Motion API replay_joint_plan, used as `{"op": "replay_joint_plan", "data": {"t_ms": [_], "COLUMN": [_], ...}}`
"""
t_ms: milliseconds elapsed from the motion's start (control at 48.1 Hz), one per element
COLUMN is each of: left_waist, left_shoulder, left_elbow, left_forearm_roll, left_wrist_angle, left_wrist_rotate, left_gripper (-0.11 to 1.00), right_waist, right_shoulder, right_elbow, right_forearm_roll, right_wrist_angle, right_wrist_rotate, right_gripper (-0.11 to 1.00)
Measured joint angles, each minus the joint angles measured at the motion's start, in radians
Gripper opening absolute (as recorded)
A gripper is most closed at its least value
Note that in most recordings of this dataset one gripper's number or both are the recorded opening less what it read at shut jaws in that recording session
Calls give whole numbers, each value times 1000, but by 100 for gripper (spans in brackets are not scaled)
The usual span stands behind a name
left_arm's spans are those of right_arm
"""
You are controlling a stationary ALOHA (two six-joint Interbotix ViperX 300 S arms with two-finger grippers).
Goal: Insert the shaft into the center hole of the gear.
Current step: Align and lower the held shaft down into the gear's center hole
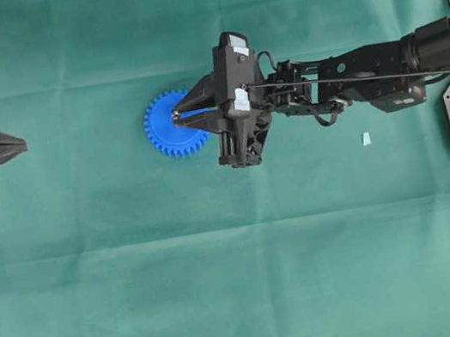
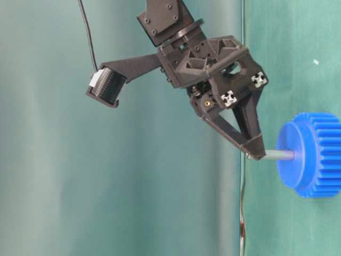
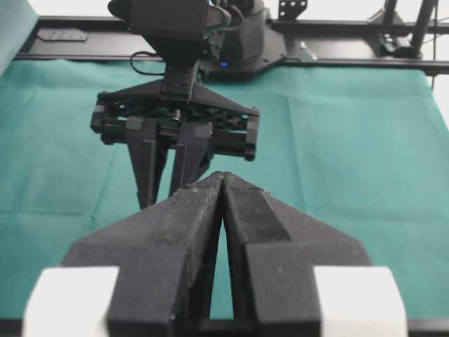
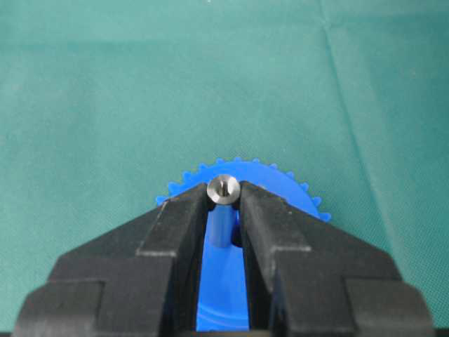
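Squarely between right gripper [image 4: 224,200] jaws, shaft [image 4: 224,189] clamped at its top, lower end at gear [image 4: 228,281] face

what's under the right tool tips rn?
The shaft, pinched at its top end by the right tool, standing upright with its lower end near the middle of the gear. The center hole shows between the tool's fingers, just beside the shaft, so the shaft isn't in it.
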Motion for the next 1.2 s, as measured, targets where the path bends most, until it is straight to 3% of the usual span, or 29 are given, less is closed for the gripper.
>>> {"op": "replay_joint_plan", "data": {"t_ms": [1205], "left_waist": [0], "left_shoulder": [0], "left_elbow": [0], "left_forearm_roll": [0], "left_wrist_angle": [23], "left_wrist_rotate": [0], "left_gripper": [0], "right_waist": [-31], "right_shoulder": [-6], "right_elbow": [-2], "right_forearm_roll": [0], "right_wrist_angle": [2], "right_wrist_rotate": [-2], "right_gripper": [17]}}
